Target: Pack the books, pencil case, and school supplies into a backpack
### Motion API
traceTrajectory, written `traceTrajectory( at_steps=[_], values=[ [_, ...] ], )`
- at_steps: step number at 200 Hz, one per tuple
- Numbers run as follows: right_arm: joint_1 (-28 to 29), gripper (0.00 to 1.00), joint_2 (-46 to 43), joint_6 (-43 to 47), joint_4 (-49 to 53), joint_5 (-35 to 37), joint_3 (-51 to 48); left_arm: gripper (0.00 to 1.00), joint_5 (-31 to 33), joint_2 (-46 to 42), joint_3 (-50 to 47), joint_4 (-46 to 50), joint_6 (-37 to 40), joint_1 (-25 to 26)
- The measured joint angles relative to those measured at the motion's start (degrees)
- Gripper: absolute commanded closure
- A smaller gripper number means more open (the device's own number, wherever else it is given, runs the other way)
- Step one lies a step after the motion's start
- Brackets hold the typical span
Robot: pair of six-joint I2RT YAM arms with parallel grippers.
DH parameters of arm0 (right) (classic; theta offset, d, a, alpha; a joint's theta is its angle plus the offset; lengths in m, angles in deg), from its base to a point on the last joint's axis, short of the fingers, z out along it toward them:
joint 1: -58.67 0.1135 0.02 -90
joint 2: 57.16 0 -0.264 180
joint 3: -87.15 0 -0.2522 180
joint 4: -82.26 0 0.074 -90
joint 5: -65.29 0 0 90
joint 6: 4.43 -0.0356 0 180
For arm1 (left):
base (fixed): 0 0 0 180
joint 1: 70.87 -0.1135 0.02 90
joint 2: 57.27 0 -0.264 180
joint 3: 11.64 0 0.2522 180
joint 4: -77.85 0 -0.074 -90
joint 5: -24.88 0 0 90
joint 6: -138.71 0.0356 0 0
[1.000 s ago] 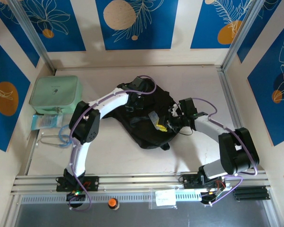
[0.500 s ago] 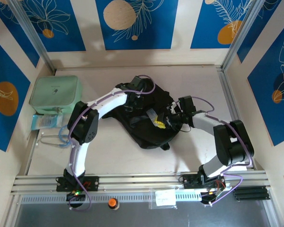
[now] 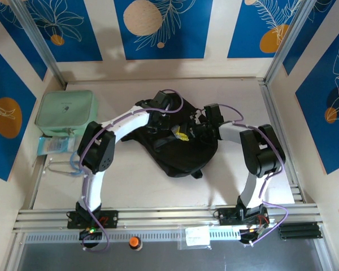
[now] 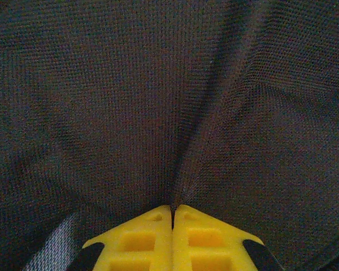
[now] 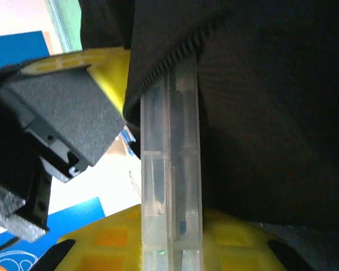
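Here, my left gripper (image 4: 173, 210) pinches backpack (image 4: 158, 84) fabric; my right gripper (image 5: 169, 240) clamps a clear plastic case (image 5: 170, 158) edge-on.

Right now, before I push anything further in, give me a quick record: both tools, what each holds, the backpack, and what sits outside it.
left tool: shut, pinching a fold of backpack fabric
right tool: shut on a clear plastic piece
clear plastic piece: far end tucked under the zipper edge
backpack: lying mid-table, both arms reaching onto it
outside the bag: green case and blue packet, left side
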State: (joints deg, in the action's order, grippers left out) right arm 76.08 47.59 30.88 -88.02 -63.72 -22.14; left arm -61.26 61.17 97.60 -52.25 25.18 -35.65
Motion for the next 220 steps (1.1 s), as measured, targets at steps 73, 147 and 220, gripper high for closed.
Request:
traceTrajectory(
  at_steps=[73, 147, 220],
  values=[
    [-0.9, 0.47, -13.6, 4.0, 11.0, 12.3, -5.3, 1.0, -3.0, -1.7, -1.7, -1.3, -0.2, -1.0],
    [2.1, 0.79, -13.1, 6.4, 13.6, 19.1, -4.9, 1.0, -4.5, -3.6, -2.7, -1.9, -0.2, -1.1],
    [4.9, 0.88, -1.0, 6.2, 10.8, 21.1, 5.5, 1.0, -5.4, -4.0, -3.0, -2.2, -0.2, -1.4]
  ],
)
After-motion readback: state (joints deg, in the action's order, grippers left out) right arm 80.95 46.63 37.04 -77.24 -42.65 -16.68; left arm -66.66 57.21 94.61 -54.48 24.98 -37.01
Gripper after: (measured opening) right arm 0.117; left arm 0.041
